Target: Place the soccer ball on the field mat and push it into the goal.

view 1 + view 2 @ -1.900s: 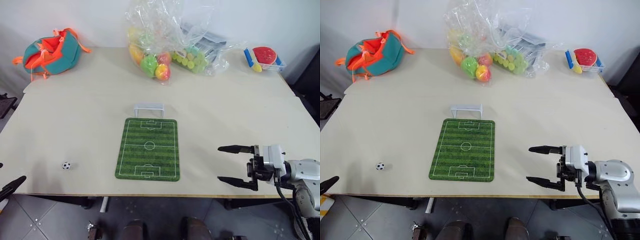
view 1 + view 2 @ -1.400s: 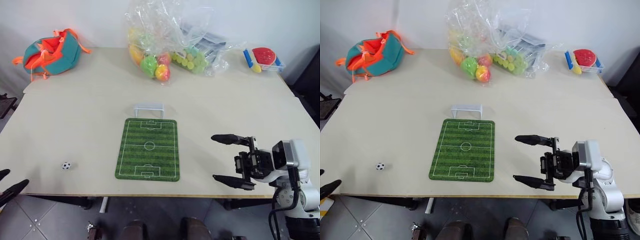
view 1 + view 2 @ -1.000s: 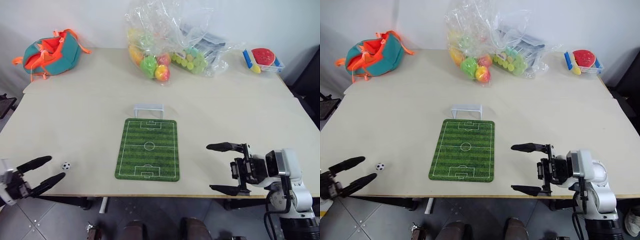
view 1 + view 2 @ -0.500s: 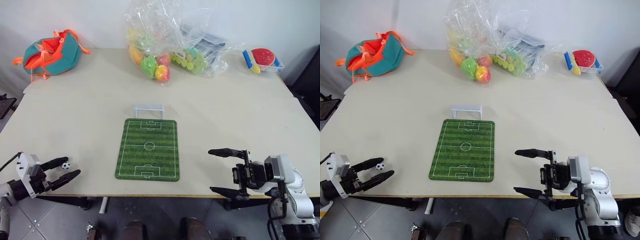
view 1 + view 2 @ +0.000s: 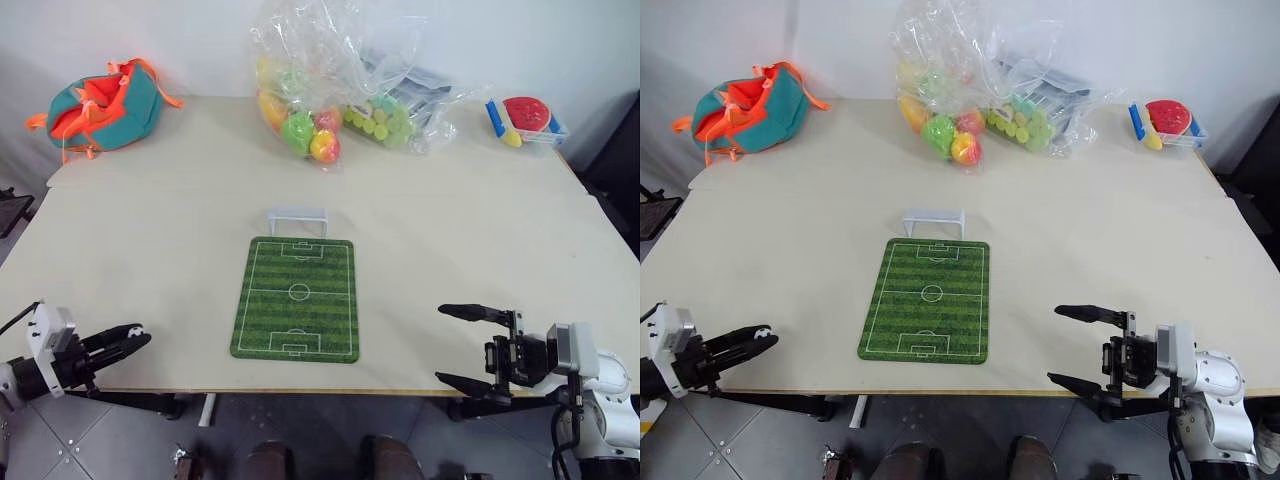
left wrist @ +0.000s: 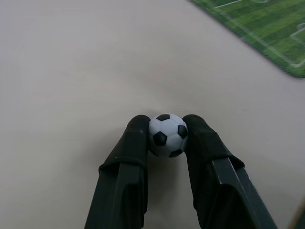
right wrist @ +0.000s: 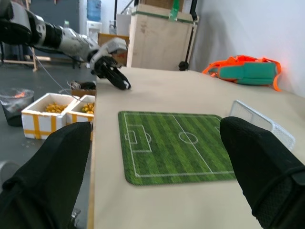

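Head views: left gripper [image 5: 128,338] low at the near left edge of the table [image 5: 180,200], fingers drawn close together, pointing toward the field mat [image 5: 297,298], which lies well ahead of the tips at mid-table. Goal [image 5: 297,219] standing just past the mat's far end, further still from that gripper. Right gripper [image 5: 468,346] hanging at the near right edge, jaws spread wide and empty, mat off beyond its tips. Teal and orange bag [image 5: 100,103], bagged coloured balls [image 5: 305,128] and a small toy tray [image 5: 530,115] along the far side, all well away from both grippers.

Left wrist view: soccer ball [image 6: 167,135] clamped between the two black fingertips [image 6: 138,136], sitting right at their ends, on or just above the bare tabletop. Corner of the mat ahead of the tips, not yet reached.

Right wrist view: wide-open fingers [image 7: 259,157] framing the mat and goal, with the left gripper beyond the mat.

Judged progress: grasp done; carrying to the mat, release, and the push toward the goal all left.
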Motion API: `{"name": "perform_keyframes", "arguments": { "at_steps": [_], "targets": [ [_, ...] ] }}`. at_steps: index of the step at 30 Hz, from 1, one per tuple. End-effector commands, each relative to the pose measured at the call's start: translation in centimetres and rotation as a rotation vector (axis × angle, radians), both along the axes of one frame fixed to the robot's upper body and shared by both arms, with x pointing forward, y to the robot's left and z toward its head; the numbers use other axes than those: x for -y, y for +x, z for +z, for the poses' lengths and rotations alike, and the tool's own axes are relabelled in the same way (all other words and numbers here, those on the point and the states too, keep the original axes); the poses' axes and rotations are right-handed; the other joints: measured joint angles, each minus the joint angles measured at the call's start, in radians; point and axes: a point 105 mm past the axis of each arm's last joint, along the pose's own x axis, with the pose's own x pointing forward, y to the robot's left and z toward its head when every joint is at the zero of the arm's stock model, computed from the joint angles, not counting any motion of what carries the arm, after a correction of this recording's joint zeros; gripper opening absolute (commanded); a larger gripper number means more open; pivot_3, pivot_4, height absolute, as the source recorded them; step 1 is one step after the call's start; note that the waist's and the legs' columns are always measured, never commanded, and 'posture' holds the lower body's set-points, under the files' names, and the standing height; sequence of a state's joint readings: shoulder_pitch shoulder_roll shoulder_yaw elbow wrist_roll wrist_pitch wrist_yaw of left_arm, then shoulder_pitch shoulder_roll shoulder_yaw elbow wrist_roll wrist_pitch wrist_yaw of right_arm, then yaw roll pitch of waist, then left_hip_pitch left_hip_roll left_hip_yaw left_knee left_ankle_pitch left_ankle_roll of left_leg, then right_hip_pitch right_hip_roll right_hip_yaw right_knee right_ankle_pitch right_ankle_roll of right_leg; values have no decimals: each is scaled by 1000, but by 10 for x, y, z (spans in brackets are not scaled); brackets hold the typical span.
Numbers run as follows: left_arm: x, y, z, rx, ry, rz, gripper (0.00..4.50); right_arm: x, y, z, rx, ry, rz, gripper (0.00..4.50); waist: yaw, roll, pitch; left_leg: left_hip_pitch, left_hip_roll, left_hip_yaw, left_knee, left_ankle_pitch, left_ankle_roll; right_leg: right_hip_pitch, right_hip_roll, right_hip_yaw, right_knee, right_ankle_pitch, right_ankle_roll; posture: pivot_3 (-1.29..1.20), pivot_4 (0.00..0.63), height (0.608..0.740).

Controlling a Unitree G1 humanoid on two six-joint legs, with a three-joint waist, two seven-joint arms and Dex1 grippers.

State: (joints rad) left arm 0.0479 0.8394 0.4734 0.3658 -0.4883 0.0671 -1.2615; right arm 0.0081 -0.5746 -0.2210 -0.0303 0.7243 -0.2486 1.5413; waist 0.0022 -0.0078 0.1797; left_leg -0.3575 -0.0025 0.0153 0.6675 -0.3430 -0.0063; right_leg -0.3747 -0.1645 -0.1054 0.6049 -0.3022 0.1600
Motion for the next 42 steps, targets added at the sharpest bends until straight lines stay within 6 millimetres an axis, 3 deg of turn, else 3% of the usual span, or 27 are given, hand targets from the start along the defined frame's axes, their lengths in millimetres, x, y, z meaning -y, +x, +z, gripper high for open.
{"name": "perform_keyframes", "arguments": {
  "at_steps": [1,6,9,13,15,21,25,36,42],
  "targets": [
    [49,10,35,89,-6,-239,869,16,-3,8,62,-54,-19,4500,10,0,0,0,0,0,1,0,0,0,-1,0,0,0,0,0,150,740],
    [128,30,62,191,24,-529,869,36,-4,16,53,-124,-51,4500,25,2,0,0,-1,0,2,0,1,1,-1,0,0,0,0,0,150,740],
    [162,41,65,195,14,-585,869,42,-3,19,57,-145,-64,4500,20,2,0,0,-1,0,2,0,1,2,0,0,0,0,0,0,150,740],
    [212,41,42,143,64,-718,869,36,-5,18,54,-136,-54,4500,11,2,0,1,0,1,1,0,0,1,1,0,0,0,0,0,150,740],
    [225,41,31,124,96,-733,869,29,-7,17,56,-114,-40,4500,13,2,0,0,-1,1,2,0,1,2,0,0,0,0,0,0,150,740],
    [226,41,7,103,197,-730,869,10,-15,14,52,-72,-14,4500,20,2,0,0,-1,1,3,0,1,2,1,0,-1,0,0,0,150,740],
    [230,47,4,101,187,-688,869,8,-18,10,45,-65,-30,4500,27,2,0,-1,-1,-1,6,-1,1,2,0,0,-1,0,0,0,150,740],
    [217,38,-9,53,226,-713,869,4,-25,8,34,-60,-57,4500,24,2,0,-3,-1,-2,11,-2,2,3,1,-1,0,1,0,0,150,740],
    [221,34,-14,7,213,-740,869,2,-23,11,34,-54,-62,4500,24,2,0,-2,-1,-2,11,-3,2,4,1,-1,0,1,0,0,150,740]
  ]
}}
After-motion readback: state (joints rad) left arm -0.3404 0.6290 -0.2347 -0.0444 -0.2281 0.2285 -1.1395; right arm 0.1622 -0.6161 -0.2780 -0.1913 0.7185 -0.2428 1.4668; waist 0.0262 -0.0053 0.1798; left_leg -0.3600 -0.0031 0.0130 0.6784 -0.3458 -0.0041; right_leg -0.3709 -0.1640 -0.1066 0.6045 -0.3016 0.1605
